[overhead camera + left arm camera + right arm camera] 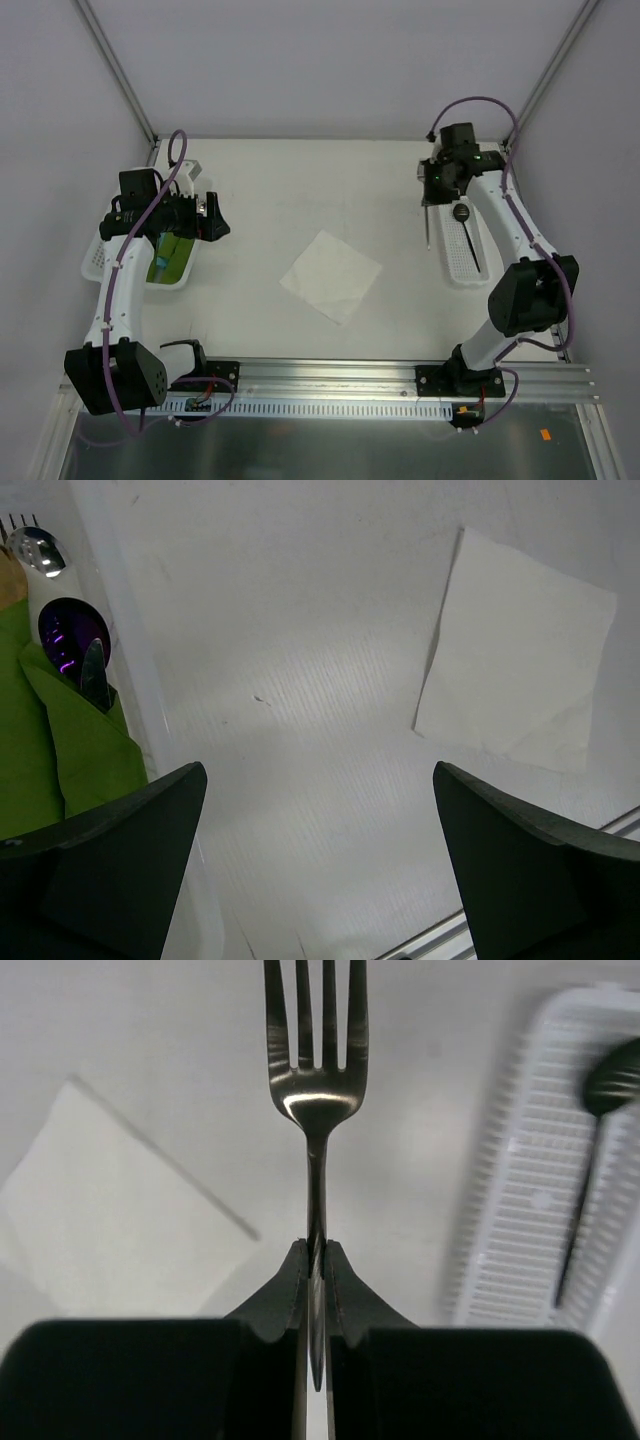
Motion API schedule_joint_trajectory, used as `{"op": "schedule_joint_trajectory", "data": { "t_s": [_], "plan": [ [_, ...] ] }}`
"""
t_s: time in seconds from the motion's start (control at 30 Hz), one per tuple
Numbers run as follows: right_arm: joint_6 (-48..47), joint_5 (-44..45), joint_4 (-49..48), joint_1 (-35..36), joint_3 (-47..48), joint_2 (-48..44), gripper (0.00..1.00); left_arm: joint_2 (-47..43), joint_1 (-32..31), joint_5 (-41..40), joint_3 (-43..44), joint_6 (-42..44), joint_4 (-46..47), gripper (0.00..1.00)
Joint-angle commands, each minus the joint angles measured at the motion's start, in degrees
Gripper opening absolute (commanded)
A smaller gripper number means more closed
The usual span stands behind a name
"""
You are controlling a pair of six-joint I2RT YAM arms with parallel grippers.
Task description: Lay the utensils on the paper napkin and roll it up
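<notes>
The right gripper (318,1260) is clamped on the handle of the silver fork (315,1090), its two fingers pressed flat against the slim stem with no gap showing. The tines point straight out ahead of the jaws, so the fork's long axis continues the line of the gripper. In the overhead view the fork hangs just left of the white slotted tray (520,1210) at the right of the table, and it seems to be lifted off the surface, though that view does not settle it. The black spoon (590,1160) lies lengthwise in that tray, untouched.

The paper napkin (332,275) lies flat near the middle of the table, turned like a diamond, with nothing on it. From the right jaws it sits to the left and closer to the arm bases, well apart from the fork. The carry therefore has to run inward and toward the near edge, and my judgement is that the fork should be turned to lie across the napkin, not off one corner.

The left gripper (320,810) stands wide open and holds nothing, hovering beside the left tray (95,262) with its green cloth (60,750). The napkin lies roughly between the two arms, but the right one has the fork
</notes>
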State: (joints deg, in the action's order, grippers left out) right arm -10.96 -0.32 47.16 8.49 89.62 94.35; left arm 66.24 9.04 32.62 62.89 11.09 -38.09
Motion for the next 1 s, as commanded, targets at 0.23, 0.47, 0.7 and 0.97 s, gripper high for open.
{"op": "schedule_joint_trajectory", "data": {
  "t_s": [0.23,0.47,0.7,0.97],
  "plan": [
    [14.2,-0.9,-5.5,30.6,2.4,12.5,0.00,-2.0,0.0,-4.8,1.3,-3.0,-0.4,0.99],
    [16.6,0.0,-5.8,35.8,9.2,23.8,0.00,-2.2,0.1,-10.6,0.9,-4.6,-0.5,0.99],
    [17.9,4.4,-5.8,36.2,10.0,27.9,0.00,-1.9,0.1,-11.8,0.5,-5.1,-0.4,0.99],
    [24.1,6.6,-8.7,36.2,5.2,28.6,0.00,-1.6,0.0,-12.9,1.1,-5.4,-0.4,0.99]
  ]
}}
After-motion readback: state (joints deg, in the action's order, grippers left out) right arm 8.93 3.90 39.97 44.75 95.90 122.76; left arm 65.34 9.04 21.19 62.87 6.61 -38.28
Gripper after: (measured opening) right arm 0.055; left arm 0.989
